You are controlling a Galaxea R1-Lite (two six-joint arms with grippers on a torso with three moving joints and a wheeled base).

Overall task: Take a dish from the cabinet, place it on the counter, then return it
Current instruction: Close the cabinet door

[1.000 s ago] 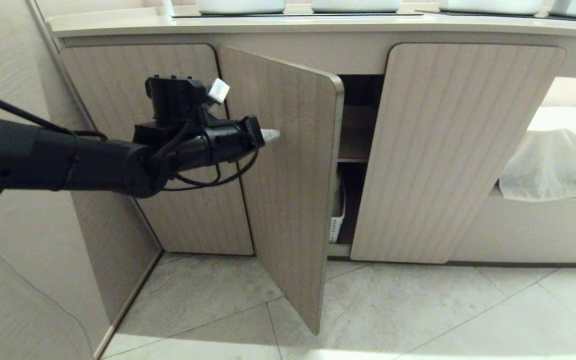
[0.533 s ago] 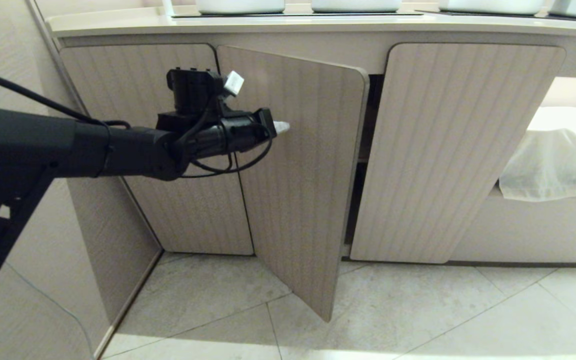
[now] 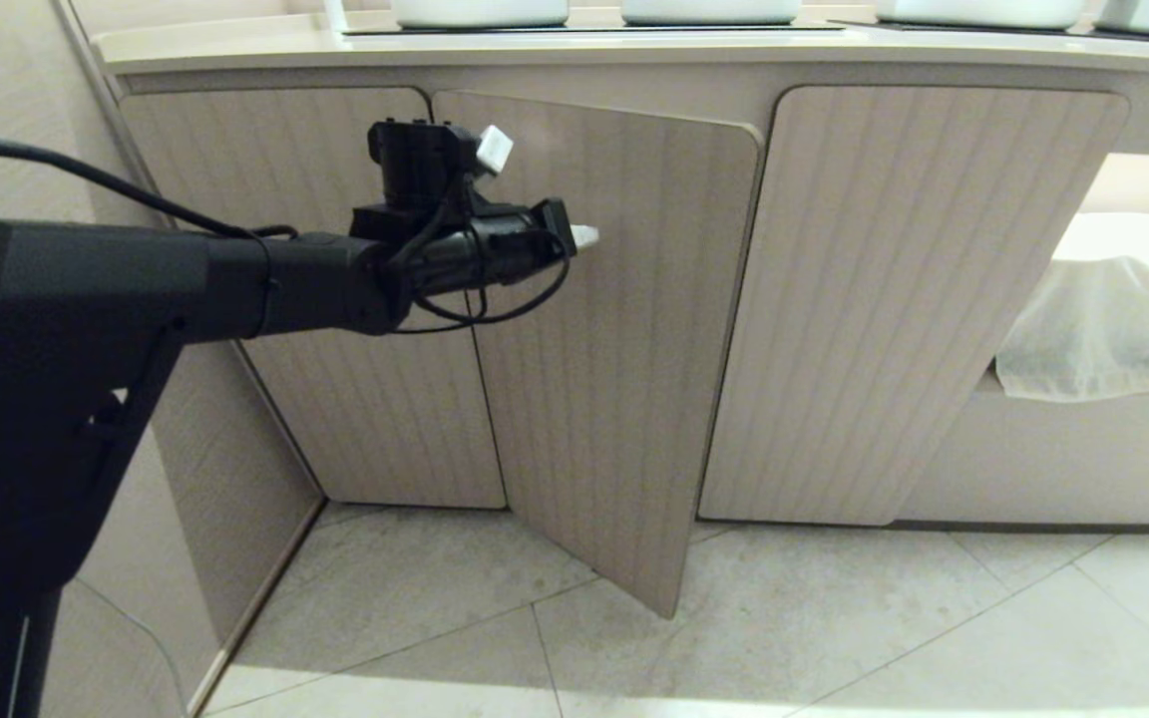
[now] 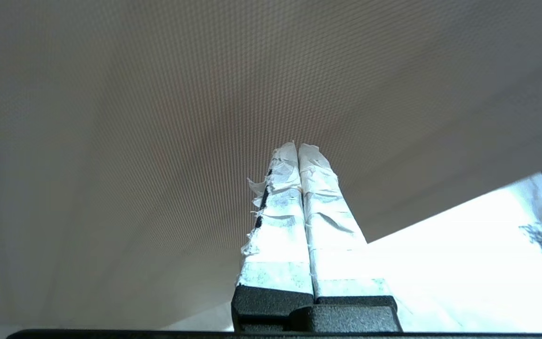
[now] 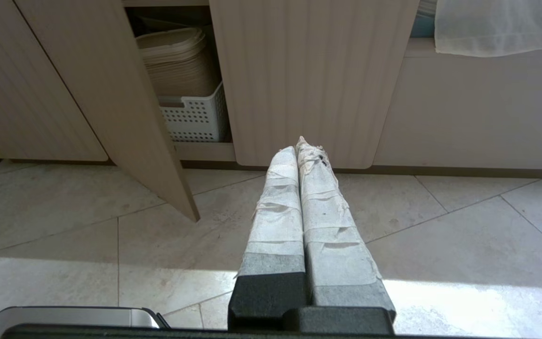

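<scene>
The cabinet [image 3: 914, 299] is low and beige, with fluted doors, under the cream counter [image 3: 535, 45]. Its middle door [image 3: 614, 349] stands slightly ajar, its lower corner out over the floor. My left gripper [image 3: 584, 237] is shut and empty, its taped tip against the outer face of that door [image 4: 158, 117] near the top. In the left wrist view the closed fingertips [image 4: 298, 146] meet the fluted panel. My right gripper [image 5: 297, 143] is shut and empty, low over the floor tiles in front of the cabinet. The dish is hidden.
Through the door gap a white perforated basket [image 5: 195, 117] holds a stack of beige tableware [image 5: 177, 61]. White vessels [image 3: 480, 12] stand on the counter. A white cloth [image 3: 1113, 319] hangs in the unit at right. A wall panel [image 3: 36, 100] closes the left side.
The middle door has swung most of the way shut, hiding the dark interior in the head view. My left arm has reached further right and slightly up, its tip staying on the door.
</scene>
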